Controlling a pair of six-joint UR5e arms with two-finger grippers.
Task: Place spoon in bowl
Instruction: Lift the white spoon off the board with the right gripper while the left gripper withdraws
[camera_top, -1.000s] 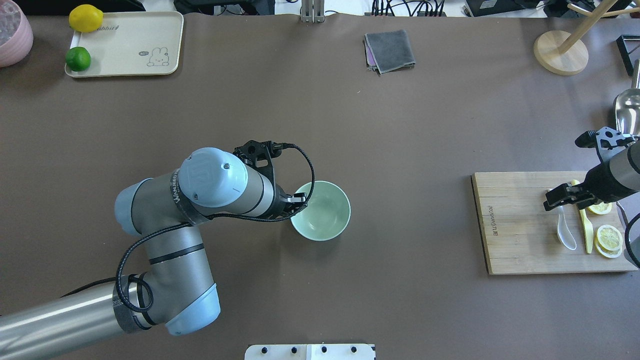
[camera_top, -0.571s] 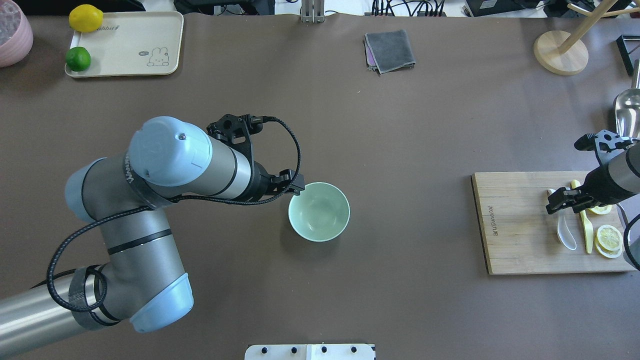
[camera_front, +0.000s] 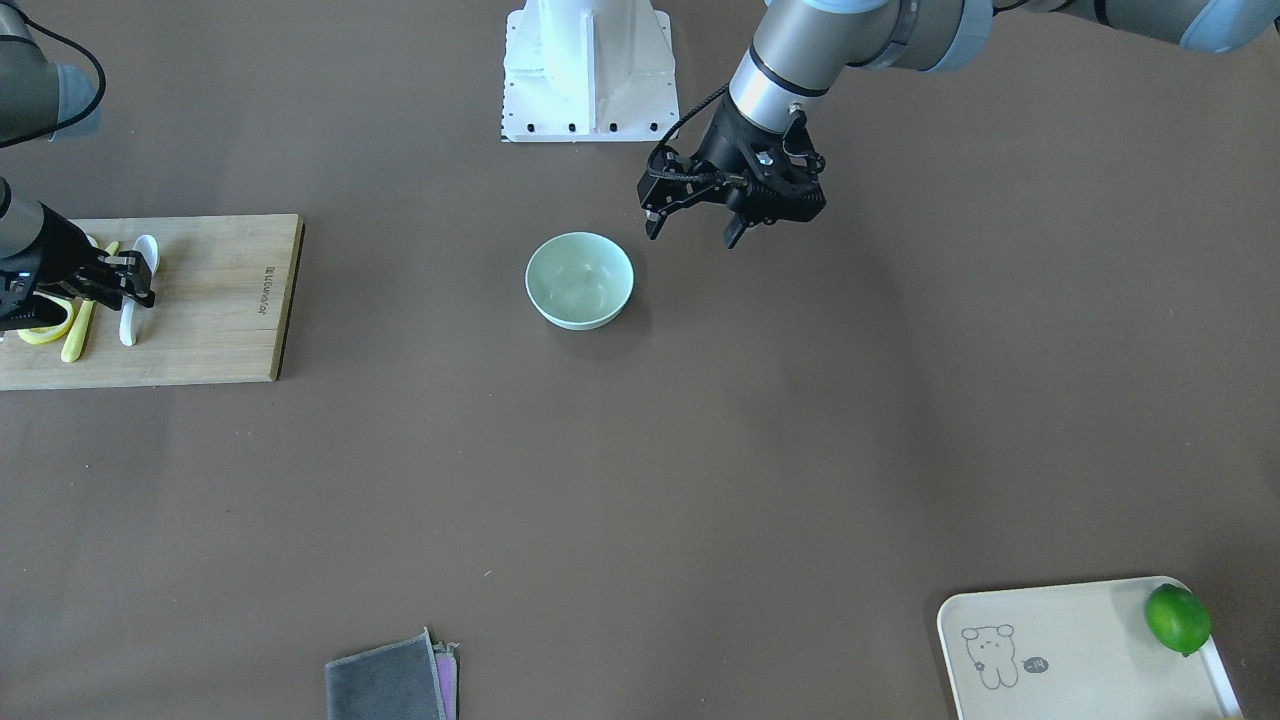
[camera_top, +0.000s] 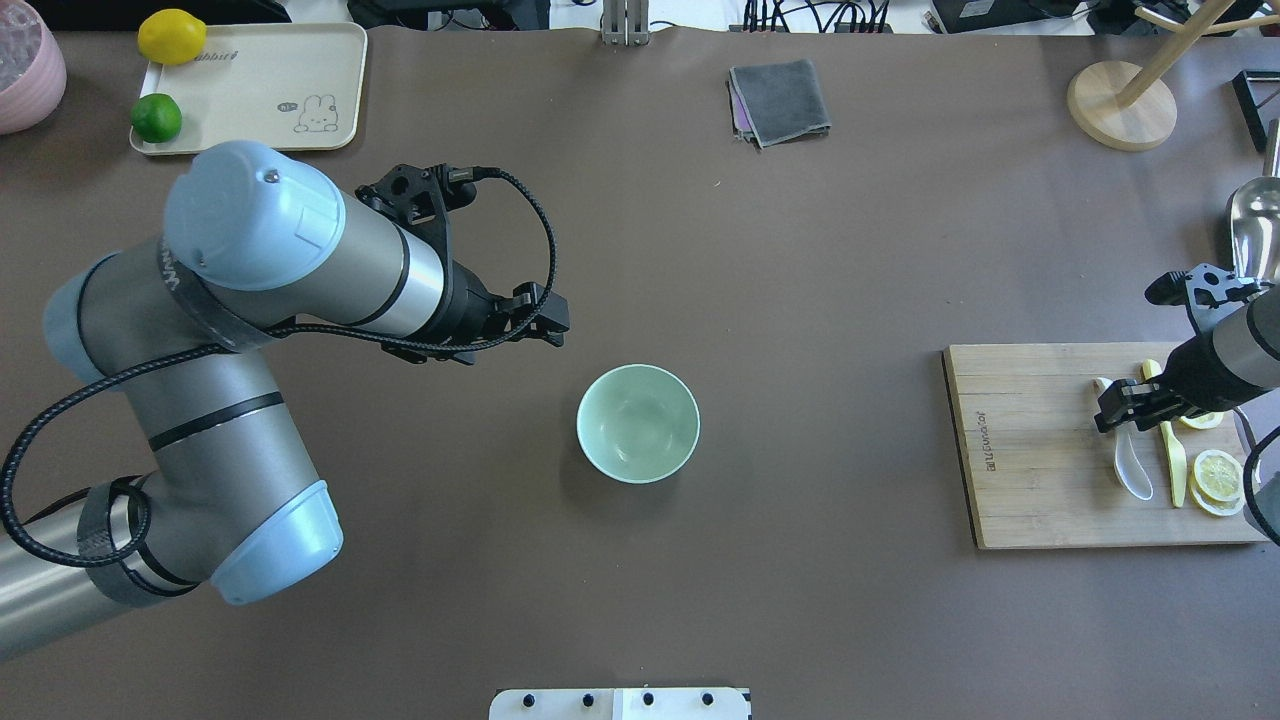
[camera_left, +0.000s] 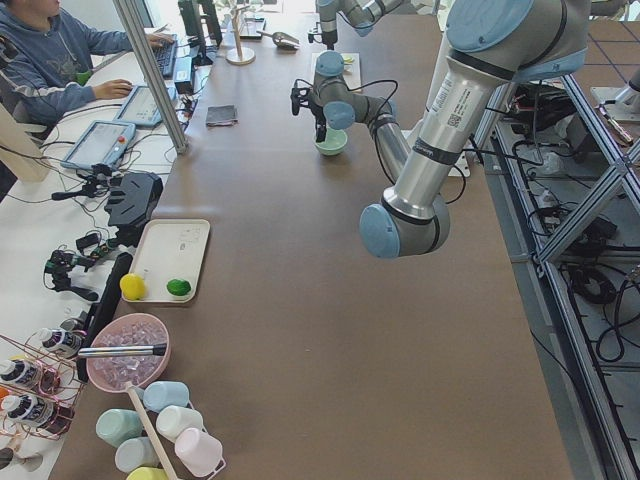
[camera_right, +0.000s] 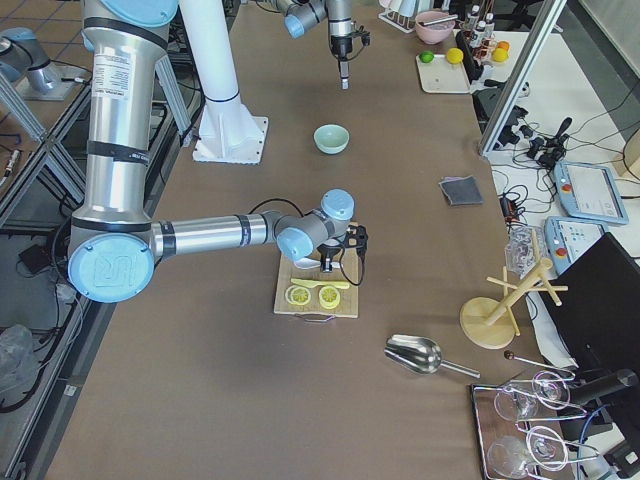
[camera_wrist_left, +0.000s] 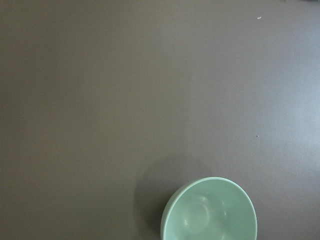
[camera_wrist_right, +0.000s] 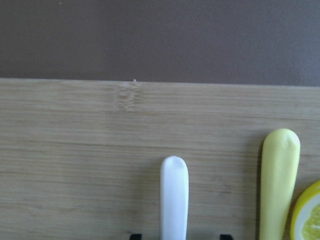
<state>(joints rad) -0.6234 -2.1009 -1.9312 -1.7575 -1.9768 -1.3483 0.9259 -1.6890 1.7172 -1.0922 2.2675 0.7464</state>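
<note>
The mint-green bowl (camera_top: 638, 423) stands empty on the brown table, also in the front view (camera_front: 579, 280) and the left wrist view (camera_wrist_left: 209, 210). The white spoon (camera_top: 1131, 468) lies on the wooden cutting board (camera_top: 1030, 480), beside a yellow knife (camera_top: 1172, 455). My right gripper (camera_top: 1124, 405) is open, low over the spoon's handle (camera_wrist_right: 174, 195). One fingertip (camera_wrist_right: 135, 236) shows on each side of the handle, not touching it. My left gripper (camera_top: 540, 318) (camera_front: 693, 230) is open and empty, raised up and to the left of the bowl.
Lemon slices (camera_top: 1218, 476) lie on the board's right end. A cream tray (camera_top: 270, 90) with a lime and a lemon is far left. A grey cloth (camera_top: 780, 100), a wooden stand (camera_top: 1120, 105) and a metal scoop (camera_top: 1255, 225) lie at the far and right edges.
My left gripper has drawn away from the bowl's left rim, up and to the far left. The bowl stays put. My right gripper has shifted slightly along the spoon's handle.
</note>
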